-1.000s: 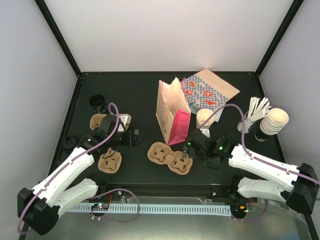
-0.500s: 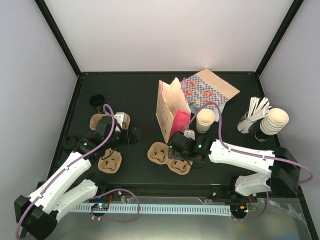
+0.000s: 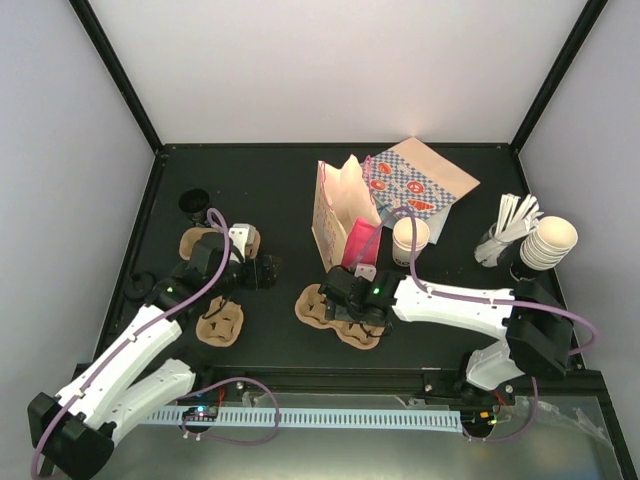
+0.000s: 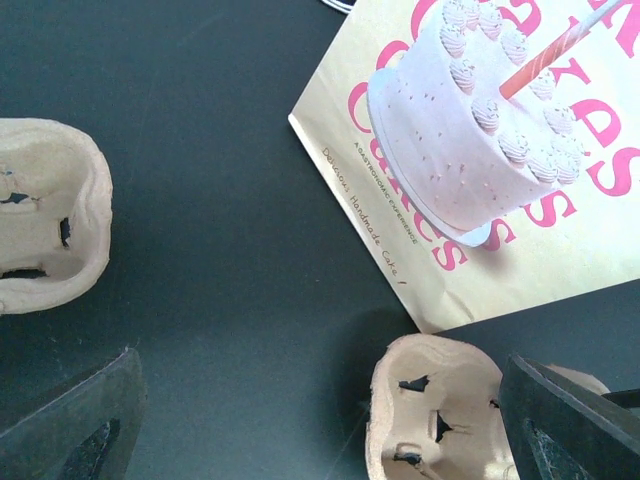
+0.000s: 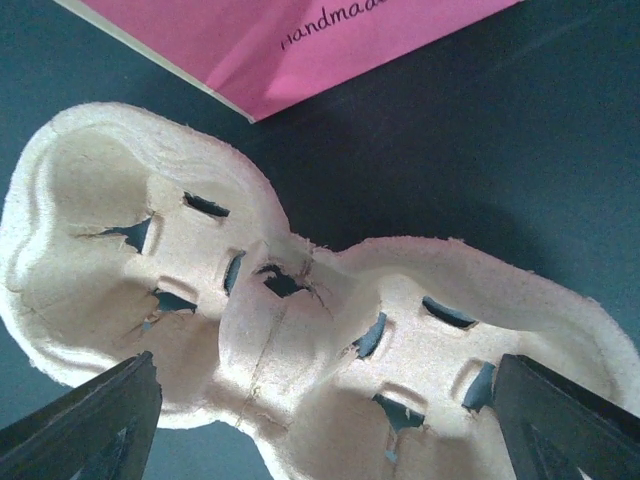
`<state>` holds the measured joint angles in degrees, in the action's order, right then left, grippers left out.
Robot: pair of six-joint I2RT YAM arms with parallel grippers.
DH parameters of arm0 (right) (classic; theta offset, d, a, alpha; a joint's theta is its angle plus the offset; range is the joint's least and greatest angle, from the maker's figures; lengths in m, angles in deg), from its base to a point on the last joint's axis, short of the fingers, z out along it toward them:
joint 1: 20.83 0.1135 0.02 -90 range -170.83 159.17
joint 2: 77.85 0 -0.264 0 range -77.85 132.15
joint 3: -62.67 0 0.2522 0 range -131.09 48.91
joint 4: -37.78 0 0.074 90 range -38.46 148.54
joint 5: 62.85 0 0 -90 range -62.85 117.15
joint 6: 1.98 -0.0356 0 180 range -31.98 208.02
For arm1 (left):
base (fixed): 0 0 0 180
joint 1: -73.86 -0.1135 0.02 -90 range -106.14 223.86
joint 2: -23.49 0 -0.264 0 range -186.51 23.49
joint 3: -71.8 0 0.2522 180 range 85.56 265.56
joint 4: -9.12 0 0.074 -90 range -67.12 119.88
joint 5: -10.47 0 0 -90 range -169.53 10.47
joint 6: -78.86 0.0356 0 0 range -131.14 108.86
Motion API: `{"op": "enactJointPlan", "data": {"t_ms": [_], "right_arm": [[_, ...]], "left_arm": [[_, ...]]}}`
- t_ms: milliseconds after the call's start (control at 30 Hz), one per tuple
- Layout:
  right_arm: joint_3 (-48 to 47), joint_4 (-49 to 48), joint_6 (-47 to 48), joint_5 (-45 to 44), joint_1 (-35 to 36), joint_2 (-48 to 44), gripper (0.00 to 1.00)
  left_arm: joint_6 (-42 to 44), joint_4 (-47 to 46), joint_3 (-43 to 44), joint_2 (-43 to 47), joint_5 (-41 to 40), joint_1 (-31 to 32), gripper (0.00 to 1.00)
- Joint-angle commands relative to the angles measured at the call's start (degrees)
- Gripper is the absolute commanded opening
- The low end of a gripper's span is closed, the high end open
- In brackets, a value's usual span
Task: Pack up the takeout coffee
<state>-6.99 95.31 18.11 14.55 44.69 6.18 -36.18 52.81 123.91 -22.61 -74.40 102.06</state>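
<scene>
The takeout coffee (image 3: 410,238), a small white paper cup, stands upright just right of the tall pink bag (image 3: 345,225); nothing is touching it. My right gripper (image 3: 340,300) hangs open low over a brown two-cup cardboard carrier (image 3: 340,315) in front of the bag. In the right wrist view the carrier (image 5: 300,320) fills the space between the gripper's (image 5: 320,430) spread fingers (image 5: 90,420), with the bag's pink side (image 5: 300,40) above. My left gripper (image 3: 262,272) is open and empty, left of the bag. Its wrist view shows the cake print on the bag (image 4: 480,150).
Two more carriers lie on the left (image 3: 220,320) (image 3: 210,243), near a small black cup (image 3: 194,203). A stack of cream cups (image 3: 550,242) and stirrers (image 3: 510,225) stand at the right. A patterned flat bag (image 3: 420,185) lies behind the pink bag.
My right arm has swept left, from beside the white cup to over the two-cup carrier. The left gripper has risen slightly. The cup and bag have not moved.
</scene>
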Motion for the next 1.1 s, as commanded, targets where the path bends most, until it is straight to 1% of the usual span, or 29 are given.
{"op": "enactJointPlan", "data": {"t_ms": [0, 233, 533, 767, 800, 933, 1000, 1067], "right_arm": [[-1.3, -0.97, -2.46, 0.13, 0.45, 1.31, 0.92], [-1.99, -1.56, -3.72, 0.36, 0.57, 3.73, 0.86], [-5.68, -1.08, -5.12, 1.07, 1.14, 9.2, 0.86], [-5.92, -0.64, -5.64, 1.88, 1.23, 12.73, 0.84], [-5.91, -0.31, -5.72, 1.81, 1.25, 12.96, 0.83], [-5.39, 0.54, -5.38, 1.54, 1.24, 12.74, 0.72], [-4.57, 0.06, -4.41, 1.74, 1.22, 11.93, 0.68], [-3.52, -1.0, -2.12, 2.43, 1.28, 10.51, 0.66]], "left_arm": [[1.73, -1.53, -0.16, 1.35, -1.23, -0.17, 0.99], [2.1, -1.61, -0.21, 1.46, -1.41, -0.17, 0.99], [2.07, -1.46, -0.47, 1.81, -1.81, -0.3, 0.99], [2.1, -1.39, -0.56, 1.9, -1.89, -0.31, 0.99], [2.09, -1.33, -0.56, 1.98, -1.94, -0.26, 0.99], [2.09, -1.28, -0.64, 1.99, -1.99, -0.26, 0.99], [2.04, -1.19, -0.6, 2.06, -2.09, -0.27, 0.99], [2.02, -1.11, -0.61, 2.12, -2.16, -0.26, 0.99]]}}
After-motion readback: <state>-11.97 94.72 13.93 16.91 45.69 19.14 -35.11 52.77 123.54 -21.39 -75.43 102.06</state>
